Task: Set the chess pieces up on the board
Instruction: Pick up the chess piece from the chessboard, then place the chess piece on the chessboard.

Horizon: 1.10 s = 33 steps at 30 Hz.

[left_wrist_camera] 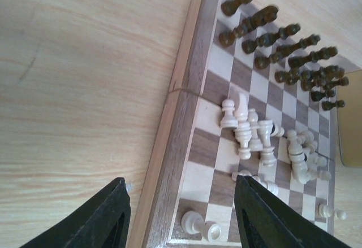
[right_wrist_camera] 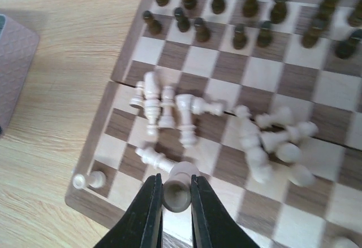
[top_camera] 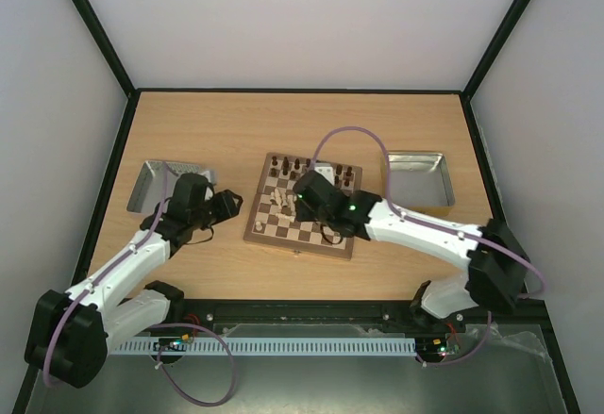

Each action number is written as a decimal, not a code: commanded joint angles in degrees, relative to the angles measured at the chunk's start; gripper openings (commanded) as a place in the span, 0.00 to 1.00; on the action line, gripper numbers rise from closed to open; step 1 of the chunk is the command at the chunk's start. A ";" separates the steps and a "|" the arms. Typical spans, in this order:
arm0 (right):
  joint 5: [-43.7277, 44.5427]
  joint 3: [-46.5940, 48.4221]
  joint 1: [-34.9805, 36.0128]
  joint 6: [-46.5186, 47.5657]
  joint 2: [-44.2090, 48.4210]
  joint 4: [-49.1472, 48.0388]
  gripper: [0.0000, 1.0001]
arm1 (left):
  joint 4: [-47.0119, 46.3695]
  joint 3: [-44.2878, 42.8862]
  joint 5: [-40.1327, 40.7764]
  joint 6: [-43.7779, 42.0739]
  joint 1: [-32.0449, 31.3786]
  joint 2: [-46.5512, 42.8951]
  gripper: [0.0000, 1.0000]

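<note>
A pale wooden table (top_camera: 283, 122) sits inside plain light walls with a black frame. The board (top_camera: 274, 232) lies near the middle of it, closer to the near edge than to the far one. A grey metal tray (top_camera: 151, 188) rests toward the table's left edge and a second tray (top_camera: 415, 183) toward its right edge, both apart from the board. The dark pieces (right_wrist_camera: 243, 13) stand upright in two rows along the board's far edge. The cream pieces (right_wrist_camera: 186, 112) are mostly heaped across the board's middle, many lying on their sides and touching one another. A single cream rook stands upright on the near-left corner square. The right gripper (right_wrist_camera: 176, 181) hangs over the near rows of the board, its two fingers drawn in narrow and clamped on one cream chessman (right_wrist_camera: 176, 194), which shows between the fingertips just near of the heap. The left gripper (left_wrist_camera: 181, 183) is at the board's left edge near that corner. Its fingers (left_wrist_camera: 107, 220) are spread wide, one over the bare table and the other over the squares, and nothing is gripped between them. Whether it touches the board cannot be told.
</note>
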<state>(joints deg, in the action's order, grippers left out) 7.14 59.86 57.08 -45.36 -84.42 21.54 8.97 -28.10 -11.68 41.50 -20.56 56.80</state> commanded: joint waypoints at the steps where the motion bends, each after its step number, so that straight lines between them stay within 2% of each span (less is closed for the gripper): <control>1: 4.99 -4.09 0.25 -4.04 7.07 8.77 0.11 | 2.49 -4.62 4.20 -3.99 0.42 -0.33 0.53; 6: 6.40 -8.05 0.23 -7.87 14.72 15.06 0.11 | 5.87 -7.07 8.10 -6.04 0.43 -2.91 0.54; 12: 5.05 -13.90 0.25 -12.47 18.64 16.00 0.11 | 10.28 -8.68 9.58 -6.17 0.41 -9.61 0.58; 22: 4.61 -20.76 0.23 -15.41 16.72 9.05 0.11 | 16.36 -7.95 9.40 -6.32 0.39 -21.96 0.79; 29: 3.32 -23.39 0.23 -16.90 14.38 5.76 0.11 | 16.94 -9.25 7.84 -6.90 0.35 -23.02 0.98; 33: 2.29 -24.75 0.25 -17.08 14.92 4.83 0.11 | 16.74 -9.22 7.38 -7.17 0.43 -22.78 1.00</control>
<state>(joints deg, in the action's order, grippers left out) 9.06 36.64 57.08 -60.82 -69.87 28.73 25.10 -35.73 -3.27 35.00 -20.53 33.89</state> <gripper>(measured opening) 0.111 0.994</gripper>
